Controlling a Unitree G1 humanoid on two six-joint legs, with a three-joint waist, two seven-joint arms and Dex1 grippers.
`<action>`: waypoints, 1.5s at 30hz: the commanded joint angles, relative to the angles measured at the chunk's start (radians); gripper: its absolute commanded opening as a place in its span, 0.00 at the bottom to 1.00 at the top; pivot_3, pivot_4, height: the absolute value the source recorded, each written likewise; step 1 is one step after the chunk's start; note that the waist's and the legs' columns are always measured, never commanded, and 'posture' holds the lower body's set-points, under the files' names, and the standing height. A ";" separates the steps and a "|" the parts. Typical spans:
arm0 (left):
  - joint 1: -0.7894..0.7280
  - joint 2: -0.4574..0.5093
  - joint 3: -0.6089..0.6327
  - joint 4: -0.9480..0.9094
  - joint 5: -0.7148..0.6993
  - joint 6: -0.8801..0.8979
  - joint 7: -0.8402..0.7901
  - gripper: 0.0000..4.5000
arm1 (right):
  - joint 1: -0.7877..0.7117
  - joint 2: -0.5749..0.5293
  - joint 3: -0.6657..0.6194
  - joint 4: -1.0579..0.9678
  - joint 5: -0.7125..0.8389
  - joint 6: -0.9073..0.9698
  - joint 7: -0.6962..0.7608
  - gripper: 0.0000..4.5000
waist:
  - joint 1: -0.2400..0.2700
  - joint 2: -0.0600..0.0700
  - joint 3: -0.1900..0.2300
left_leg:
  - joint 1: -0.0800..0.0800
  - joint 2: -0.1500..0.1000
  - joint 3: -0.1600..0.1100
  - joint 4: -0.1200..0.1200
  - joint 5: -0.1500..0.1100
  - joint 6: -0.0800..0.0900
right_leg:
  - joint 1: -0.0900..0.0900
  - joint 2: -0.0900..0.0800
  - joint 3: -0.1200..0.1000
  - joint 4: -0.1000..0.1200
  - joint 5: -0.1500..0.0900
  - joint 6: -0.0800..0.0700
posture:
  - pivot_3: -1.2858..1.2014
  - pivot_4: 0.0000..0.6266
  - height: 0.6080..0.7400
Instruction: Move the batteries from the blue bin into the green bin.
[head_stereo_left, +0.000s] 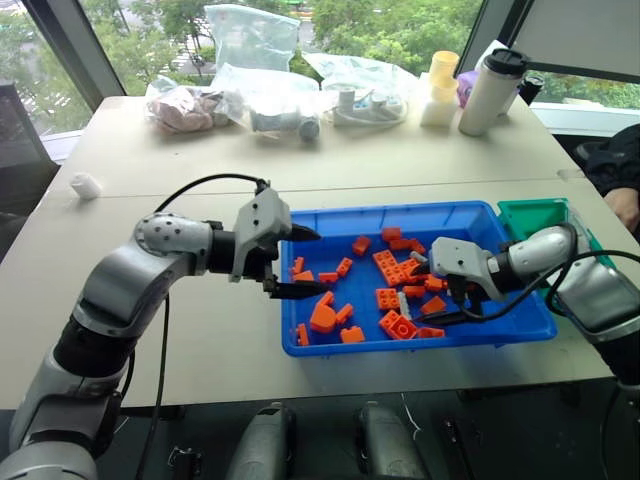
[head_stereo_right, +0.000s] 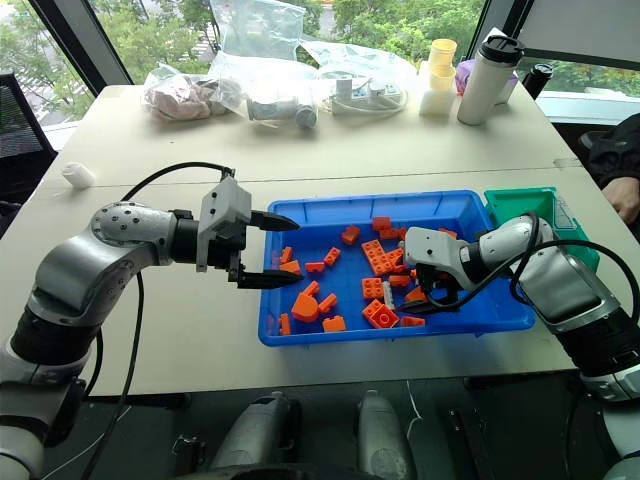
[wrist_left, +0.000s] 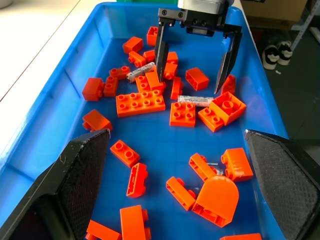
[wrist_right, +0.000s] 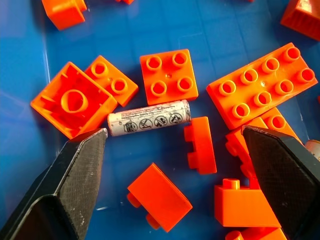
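Right gripper (wrist_right: 175, 145) low inside the blue bin (head_stereo_left: 520, 325), jaws spread wide over scattered orange bricks (wrist_right: 169, 75). One battery (wrist_right: 149, 118) flat on the bin floor between the two fingertips, nearer one finger (wrist_right: 82, 160), long axis running roughly from one fingertip toward the other. Left gripper (head_stereo_left: 296, 262) at the bin's opposite end, jaws spread, empty. Second battery (wrist_left: 140, 71) among bricks past the right gripper's other side. Beyond, green bin (head_stereo_left: 530, 214) against the blue bin's far right corner on the bench (head_stereo_left: 400, 150).
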 joint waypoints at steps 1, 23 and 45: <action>-0.004 0.007 0.025 -0.034 -0.014 -0.001 0.004 1.00 | -0.017 0.018 -0.004 -0.009 -0.007 -0.019 0.028 0.99 | 0.000 0.000 0.000 | 0.000 0.000 0.000 0.000 0.000 0.000 | 0.000 0.000 0.000 0.000 0.000 0.000 | 0.52 0.24 1.00; -0.018 -0.002 0.014 -0.018 -0.002 -0.010 0.005 1.00 | -0.017 0.083 0.014 0.034 -0.089 -0.061 0.034 0.49 | 0.000 0.000 0.000 | 0.000 0.000 0.000 0.000 0.000 0.000 | 0.000 0.000 0.000 0.000 0.000 0.000 | 0.52 0.24 1.00; -0.090 -0.148 0.030 0.038 -0.030 -0.022 0.077 1.00 | -0.002 -0.008 -0.670 0.089 0.083 0.368 -0.377 0.49 | 0.011 0.000 0.000 | 0.000 -0.001 0.000 0.000 0.000 0.000 | 0.000 -0.002 0.000 0.000 0.000 0.000 | 0.52 0.24 1.00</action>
